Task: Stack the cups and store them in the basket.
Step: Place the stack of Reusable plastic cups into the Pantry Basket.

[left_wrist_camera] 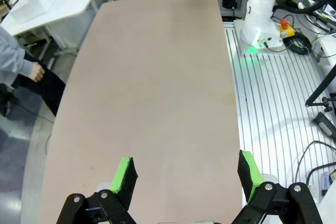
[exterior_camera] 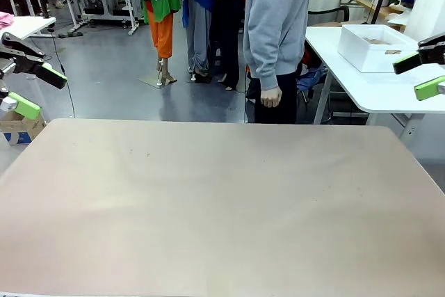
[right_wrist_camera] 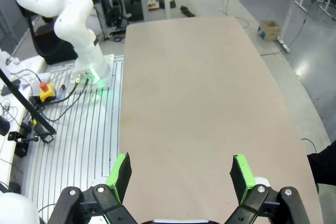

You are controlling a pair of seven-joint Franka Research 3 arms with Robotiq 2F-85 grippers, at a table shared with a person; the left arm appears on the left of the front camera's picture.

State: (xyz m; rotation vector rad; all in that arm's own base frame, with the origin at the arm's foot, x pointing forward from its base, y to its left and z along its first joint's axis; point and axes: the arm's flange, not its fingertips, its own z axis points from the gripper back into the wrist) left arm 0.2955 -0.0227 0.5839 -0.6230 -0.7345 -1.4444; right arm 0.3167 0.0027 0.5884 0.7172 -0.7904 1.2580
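No readable print anywhere from my seat. Table (exterior_camera: pixel 222 206) matte tan, rounded corners. Left gripper (exterior_camera: pixel 33 90) over its left edge, green pads spread; right gripper (exterior_camera: pixel 424 74) over right edge, also spread. White plastic basket (exterior_camera: pixel 375 48) on side table (exterior_camera: pixel 368 85) beyond far right corner, beside person (exterior_camera: pixel 277 33); contents unclear.

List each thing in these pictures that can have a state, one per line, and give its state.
Left gripper: open, holding nothing, above the table's edge.
Right gripper: open, holding nothing.
Table: bare.
White bin: on the side table behind, open-topped.
Person's hand: hanging loosely closed, holding nothing.
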